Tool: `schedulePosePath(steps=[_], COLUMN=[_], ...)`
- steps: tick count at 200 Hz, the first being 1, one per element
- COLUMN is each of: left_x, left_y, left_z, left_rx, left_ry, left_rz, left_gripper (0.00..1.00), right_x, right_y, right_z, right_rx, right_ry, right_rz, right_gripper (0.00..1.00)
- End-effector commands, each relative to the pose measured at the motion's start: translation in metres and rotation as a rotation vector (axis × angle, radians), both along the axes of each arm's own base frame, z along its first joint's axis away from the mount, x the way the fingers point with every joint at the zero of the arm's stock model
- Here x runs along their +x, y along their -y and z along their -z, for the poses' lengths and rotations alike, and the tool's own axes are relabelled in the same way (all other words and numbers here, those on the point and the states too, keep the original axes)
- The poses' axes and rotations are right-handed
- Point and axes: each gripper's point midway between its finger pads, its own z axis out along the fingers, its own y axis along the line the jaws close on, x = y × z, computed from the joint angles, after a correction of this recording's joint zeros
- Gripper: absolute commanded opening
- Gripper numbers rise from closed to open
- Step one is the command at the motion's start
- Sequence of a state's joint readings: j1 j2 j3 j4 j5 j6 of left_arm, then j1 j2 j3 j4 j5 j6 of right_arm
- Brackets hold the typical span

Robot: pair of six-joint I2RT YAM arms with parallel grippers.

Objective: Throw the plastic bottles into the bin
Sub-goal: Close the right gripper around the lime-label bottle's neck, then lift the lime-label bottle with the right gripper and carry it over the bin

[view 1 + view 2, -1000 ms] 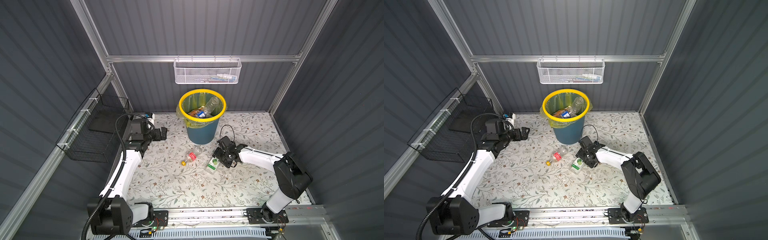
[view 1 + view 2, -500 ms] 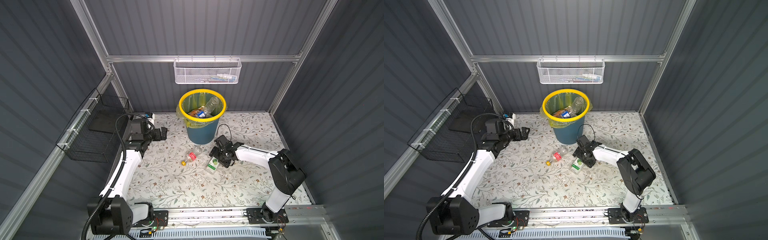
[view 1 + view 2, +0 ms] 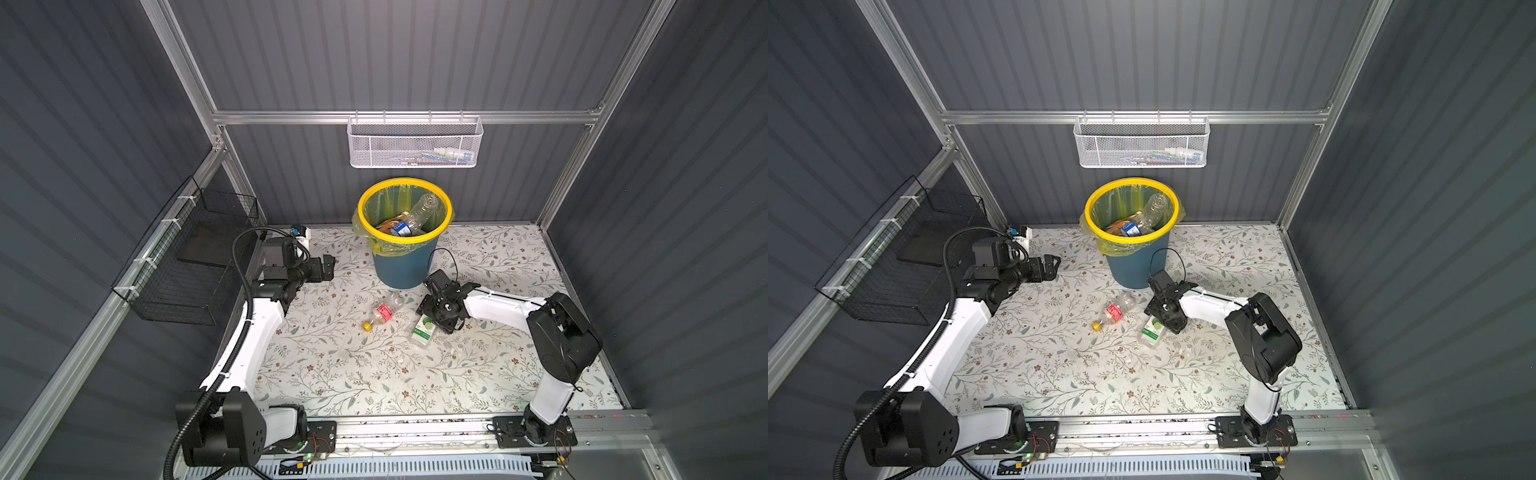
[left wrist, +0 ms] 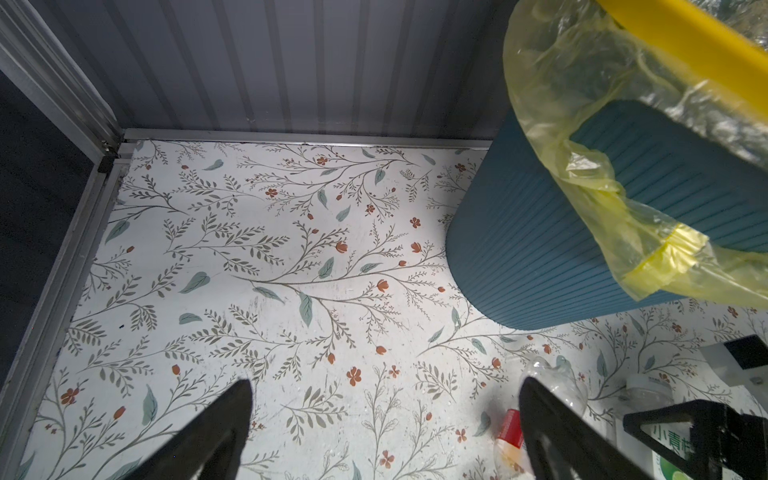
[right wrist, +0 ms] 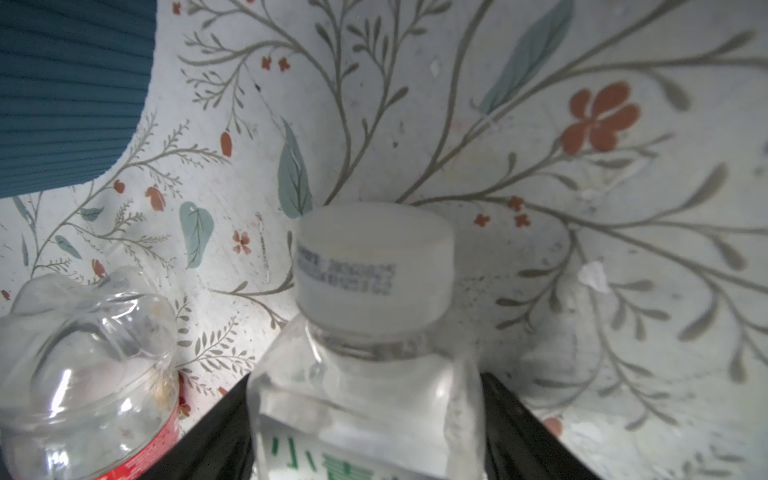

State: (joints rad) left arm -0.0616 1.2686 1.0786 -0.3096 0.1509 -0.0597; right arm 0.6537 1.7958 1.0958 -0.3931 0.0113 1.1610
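Right gripper (image 5: 365, 376) jaws closed on green-white labelled bottle (image 5: 357, 407) at its shoulder; slick plastic may slip. Left gripper (image 4: 385, 381) gapes wide, empty. Neighbouring red-labelled bottle (image 3: 384, 311) risks being knocked.

Surface: white tabletop (image 3: 332, 374) printed with leafy sprigs and red flowers.
Standing: round teal ribbed plastic bin (image 3: 401, 266), near the right gripper (image 3: 433, 321).
Lying: clear square green-labelled bottle (image 3: 424, 330) between its fingers; clear red-labelled yellow-capped bottle (image 3: 382, 311) just beside.
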Motion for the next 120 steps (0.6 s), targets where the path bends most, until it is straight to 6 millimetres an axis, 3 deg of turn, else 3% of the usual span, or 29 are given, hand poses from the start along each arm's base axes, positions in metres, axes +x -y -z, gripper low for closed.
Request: schedulePosePath(steps=[1, 72, 120], left_x=[0.000, 0.001, -0.008], left_y=[-0.001, 0.004, 0.016], left_z=[0.003, 0.000, -0.002], left_rx=[-0.002, -0.031, -0.063], left_ry=[-0.009, 0.003, 0.008], left_rz=[0.010, 0.021, 0.071], left_gripper=[1.00, 1.00, 0.97], right_x=[-0.007, -0.008, -0.002], right_y=[0.014, 0.034, 0.064], right_z=[-0.003, -0.038, -0.087], right_rx=[-0.056, -0.028, 0.002], right_ry=[0.014, 0.130, 0.307], right_rz=[-0.006, -0.002, 0.036], right_gripper=[0.74, 0.59, 0.56])
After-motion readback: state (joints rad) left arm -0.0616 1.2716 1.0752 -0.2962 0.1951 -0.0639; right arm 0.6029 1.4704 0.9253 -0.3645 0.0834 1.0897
